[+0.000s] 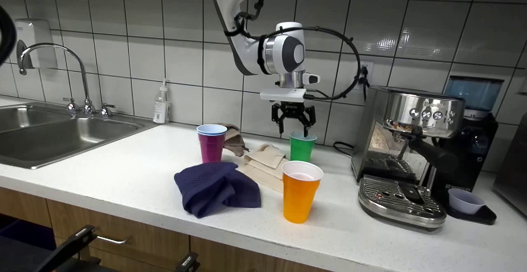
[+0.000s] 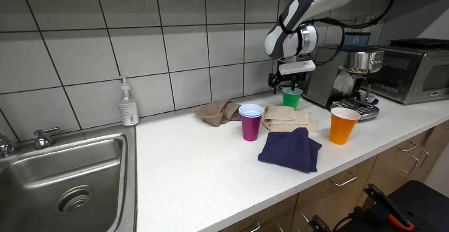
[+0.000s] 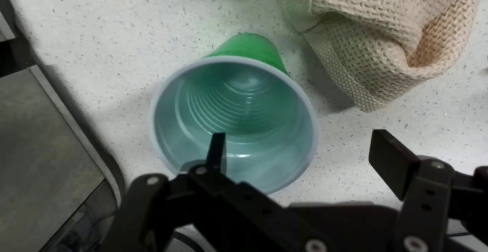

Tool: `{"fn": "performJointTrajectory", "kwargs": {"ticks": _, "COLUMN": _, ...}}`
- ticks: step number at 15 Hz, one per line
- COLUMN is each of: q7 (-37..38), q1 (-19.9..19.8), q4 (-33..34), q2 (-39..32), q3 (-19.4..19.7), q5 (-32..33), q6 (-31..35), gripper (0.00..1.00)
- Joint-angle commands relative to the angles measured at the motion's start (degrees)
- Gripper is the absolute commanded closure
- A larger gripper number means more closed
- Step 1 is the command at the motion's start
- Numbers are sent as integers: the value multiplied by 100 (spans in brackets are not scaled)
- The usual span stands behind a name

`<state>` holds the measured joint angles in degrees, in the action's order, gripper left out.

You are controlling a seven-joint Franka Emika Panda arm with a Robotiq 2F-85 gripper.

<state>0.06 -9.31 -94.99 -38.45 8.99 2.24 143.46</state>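
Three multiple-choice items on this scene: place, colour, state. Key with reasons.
1. Where is the pump bottle relative to the sink?
A) inside it B) beside it C) under it

2. What colour is the cup nearest the gripper?
A) orange B) purple C) green

3. What state is the gripper in?
A) open B) shut, empty C) shut on the cup

1 B: just past the sink's corner in both exterior views.
2 C: the cup below the gripper is green outside.
3 A: fingers wide apart, gripping nothing.

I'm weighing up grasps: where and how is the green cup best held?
On the green cup, probably the rim, from above: it stands upright, mouth up, and the open gripper hangs there, one finger over or in the mouth, the other outside.
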Motion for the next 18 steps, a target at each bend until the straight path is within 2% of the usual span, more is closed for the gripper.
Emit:
{"fn": "performJointTrajectory", "kwargs": {"ticks": 1, "q7": 62, "q1": -71, "q4": 263, "q2": -100, "q3": -22, "q5": -41, "q6": -157, "gripper": 35}}
{"fn": "performJointTrajectory", "kwargs": {"ticks": 9, "q7": 54, "q1": -73, "q4": 257, "q2": -100, "q3": -13, "q5": -12, "q6": -147, "gripper": 97}}
{"fn": "performJointTrajectory", "kwargs": {"ticks": 11, "q7": 51, "q1": -68, "q4": 247, "q2": -107, "q3": -11, "q5": -3, "q6": -129, "gripper": 100}}
{"fn": "performJointTrajectory", "kwargs": {"ticks": 18, "q7": -83, "q1": -112, "q4": 48, "q2": 138, "q3": -28, "q5": 10, "q6": 178, "gripper": 99}}
